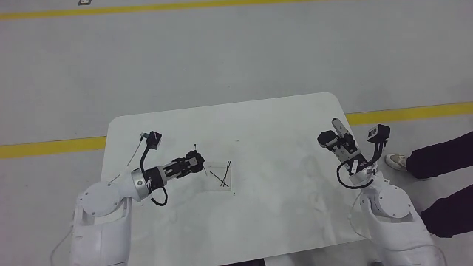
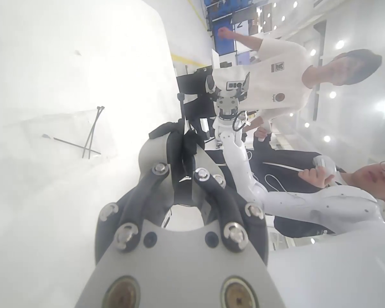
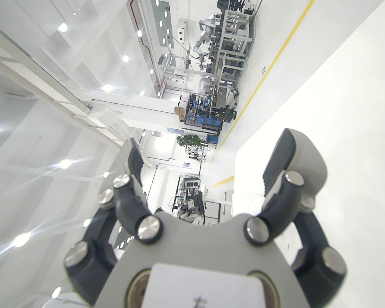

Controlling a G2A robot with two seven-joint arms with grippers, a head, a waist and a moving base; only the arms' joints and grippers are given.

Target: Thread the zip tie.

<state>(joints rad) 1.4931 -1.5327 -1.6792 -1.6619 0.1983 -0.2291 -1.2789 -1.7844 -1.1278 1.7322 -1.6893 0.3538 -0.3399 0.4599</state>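
Observation:
Several black zip ties (image 1: 222, 174) lie crossed on a clear plastic sheet near the middle-left of the white table (image 1: 281, 125); the left wrist view shows these zip ties (image 2: 91, 134) to the left of my fingers. My left gripper (image 1: 195, 161) hovers right beside them, shut on one black zip tie (image 2: 181, 110) whose thin strip sticks out past the closed fingertips (image 2: 171, 136). My right gripper (image 1: 334, 137) is raised over the table's right side, far from the ties. Its jaws stand wide apart with nothing between them, as the right wrist view shows of this gripper (image 3: 208, 145).
The clear plastic sheet (image 2: 67, 123) lies flat under the loose ties. The white tabletop has a rounded far right corner (image 1: 336, 103). A person's legs (image 1: 443, 159) are close to the table's right edge.

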